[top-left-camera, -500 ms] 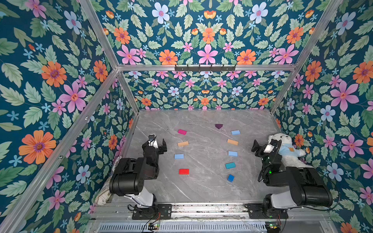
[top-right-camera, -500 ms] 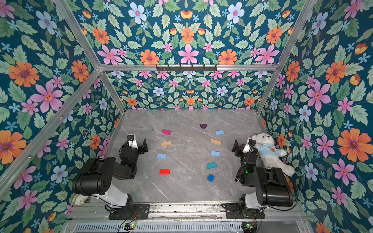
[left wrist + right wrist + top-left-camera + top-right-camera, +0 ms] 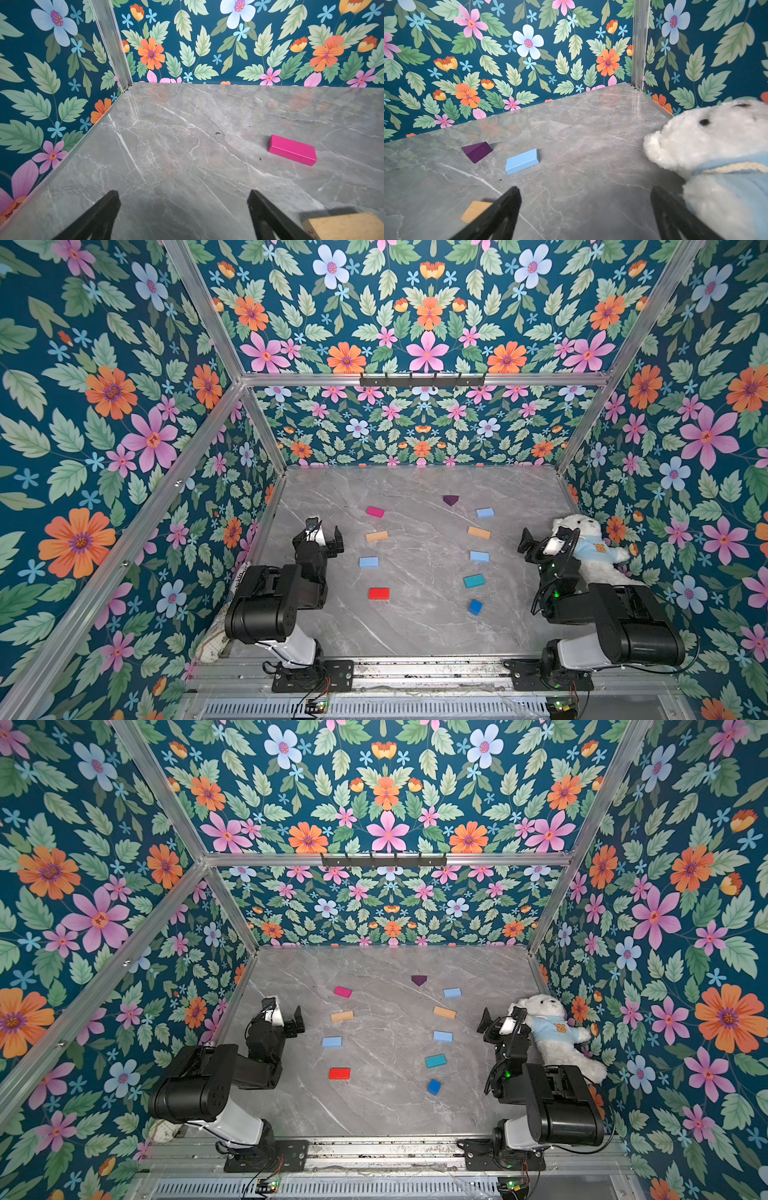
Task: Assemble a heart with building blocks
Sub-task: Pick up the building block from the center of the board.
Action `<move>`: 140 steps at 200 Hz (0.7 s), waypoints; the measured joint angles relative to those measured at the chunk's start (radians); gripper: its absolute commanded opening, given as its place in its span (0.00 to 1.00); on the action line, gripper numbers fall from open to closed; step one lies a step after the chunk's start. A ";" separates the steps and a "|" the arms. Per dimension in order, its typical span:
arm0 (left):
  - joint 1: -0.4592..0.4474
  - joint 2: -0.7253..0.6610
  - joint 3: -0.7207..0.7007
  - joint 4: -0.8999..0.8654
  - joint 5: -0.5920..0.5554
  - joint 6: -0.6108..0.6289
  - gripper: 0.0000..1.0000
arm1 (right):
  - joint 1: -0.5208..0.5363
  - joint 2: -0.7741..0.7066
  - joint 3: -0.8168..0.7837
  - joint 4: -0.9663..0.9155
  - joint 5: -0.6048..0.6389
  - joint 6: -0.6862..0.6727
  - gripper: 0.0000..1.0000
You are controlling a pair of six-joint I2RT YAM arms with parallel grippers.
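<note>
The building blocks lie flat and apart on the grey marble table [image 3: 415, 626]; no heart is in view. On the left, from far to near, lie magenta [image 3: 375, 512] [image 3: 292, 150], tan [image 3: 376, 536], light blue [image 3: 368, 561] and red [image 3: 378, 593]. On the right are the purple triangle [image 3: 450, 500] [image 3: 477, 151], light blue [image 3: 485, 512] [image 3: 522, 161], tan [image 3: 478, 532], light blue [image 3: 479, 556], teal [image 3: 474, 580] and blue [image 3: 475, 607]. My left gripper [image 3: 325, 533] [image 3: 184, 195] stands open and empty left of the tan block. My right gripper [image 3: 548, 537] [image 3: 585, 190] is open and empty too.
A white plush bear [image 3: 590, 547] [image 3: 708, 141] in a light blue shirt lies against the right wall, touching the right arm's outer side. Floral walls enclose the table on three sides. A rolled cloth [image 3: 216, 639] lies at the near left corner.
</note>
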 measured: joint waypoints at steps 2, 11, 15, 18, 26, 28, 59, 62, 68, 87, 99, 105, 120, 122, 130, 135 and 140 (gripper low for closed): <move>0.000 0.000 0.000 0.000 0.000 0.000 1.00 | 0.000 0.000 0.000 0.000 0.000 0.000 0.99; 0.000 0.000 0.000 0.000 0.000 0.000 1.00 | 0.000 0.000 0.000 0.000 0.000 0.000 0.99; 0.000 0.000 0.000 0.000 0.000 0.000 1.00 | 0.000 0.000 0.000 0.000 0.000 0.000 0.99; 0.000 0.000 0.000 0.000 0.000 0.000 1.00 | 0.000 0.000 0.000 0.000 0.000 0.000 0.99; 0.000 0.000 0.000 0.000 0.000 0.000 1.00 | 0.000 0.000 0.000 0.000 0.000 0.000 0.99; 0.000 0.000 0.000 0.000 0.000 0.000 1.00 | 0.000 0.000 0.000 0.000 0.000 0.000 0.99; 0.000 0.000 0.000 0.000 0.000 0.000 1.00 | 0.000 0.000 0.000 0.000 0.000 0.000 0.99; 0.000 0.000 0.000 0.000 0.000 0.000 1.00 | 0.000 0.000 0.000 0.000 0.000 0.000 0.99; 0.000 0.000 0.000 0.000 0.000 0.000 1.00 | 0.000 0.000 0.000 0.000 0.000 0.000 0.99; 0.005 0.000 0.003 -0.001 0.001 -0.001 1.00 | 0.000 0.000 0.000 0.000 0.000 0.000 0.99; 0.008 0.000 0.004 -0.001 0.001 -0.003 1.00 | 0.000 0.000 0.000 0.000 -0.001 0.000 0.99; 0.011 0.000 0.005 -0.002 0.001 -0.003 1.00 | -0.003 0.000 0.002 0.000 -0.008 0.001 0.99; 0.015 0.000 0.010 -0.010 0.006 -0.004 1.00 | -0.011 0.000 0.002 0.000 -0.014 0.003 1.00; 0.015 0.000 0.010 -0.011 0.006 -0.004 1.00 | -0.011 0.000 0.002 0.000 -0.014 0.004 1.00; 0.016 0.001 0.010 -0.016 0.010 -0.004 1.00 | -0.014 -0.013 0.007 -0.013 -0.012 0.005 0.99; 0.018 0.001 0.010 -0.017 0.013 -0.004 1.00 | -0.014 -0.035 0.023 -0.055 -0.009 0.005 0.99; 0.018 0.000 0.010 -0.020 0.012 -0.004 1.00 | -0.014 -0.062 0.048 -0.108 -0.007 0.005 0.99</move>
